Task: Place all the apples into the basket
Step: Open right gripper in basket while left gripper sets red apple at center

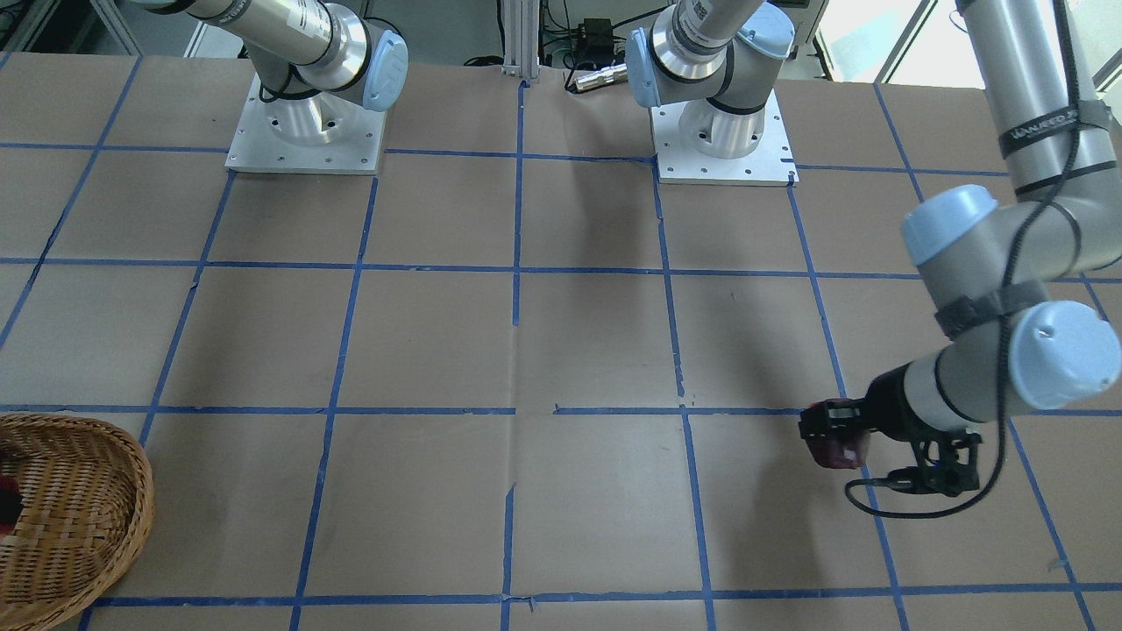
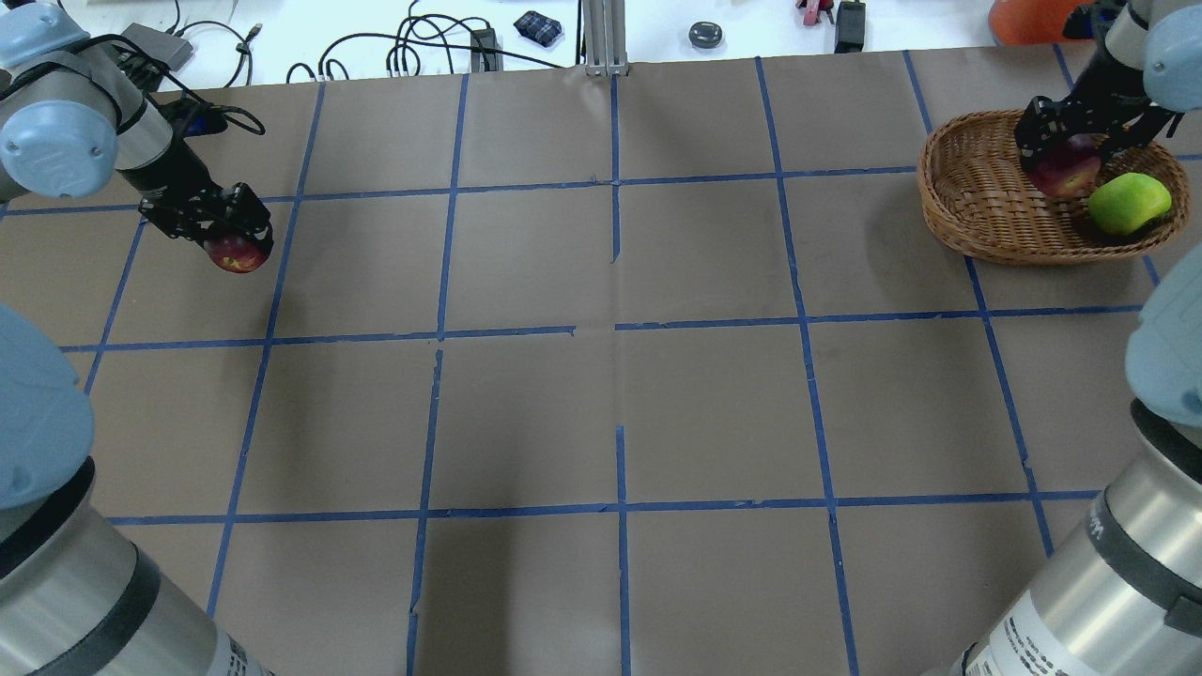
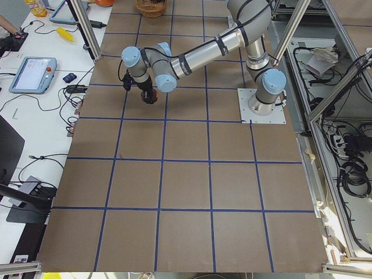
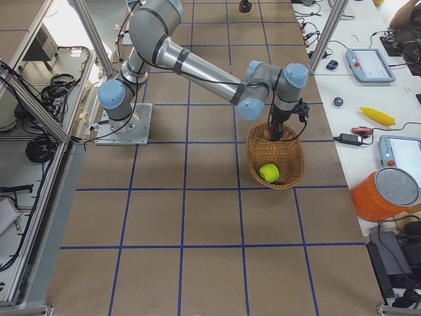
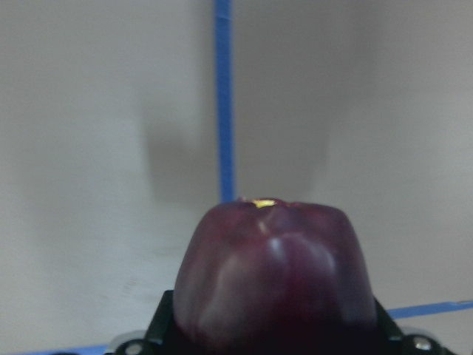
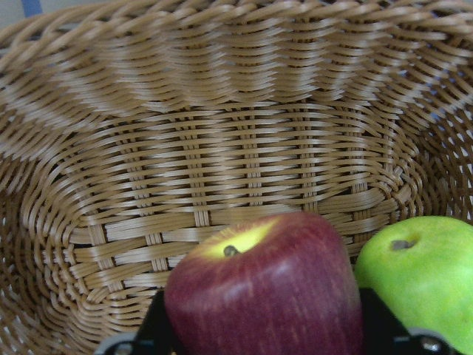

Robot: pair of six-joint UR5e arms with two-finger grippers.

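My left gripper (image 2: 228, 233) is shut on the dark maroon apple (image 2: 237, 253) and holds it well above the table at the far left. The apple is at the bottom middle of the left wrist view (image 5: 273, 274) and shows in the front view (image 1: 839, 454). My right gripper (image 2: 1068, 148) is shut on the red apple with a yellow patch (image 2: 1066, 171), low inside the wicker basket (image 2: 948, 202) at the far right. In the right wrist view the red apple (image 6: 259, 303) sits next to the yellow-green apple (image 6: 421, 274), which lies in the basket (image 2: 1130, 203).
Blue tape lines grid the brown table. The two arm bases (image 1: 305, 131) (image 1: 723, 131) stand at the robot's edge. Cables and small devices (image 2: 441, 47) lie beyond the far edge. An orange bucket (image 4: 383, 197) stands on the side bench near the basket.
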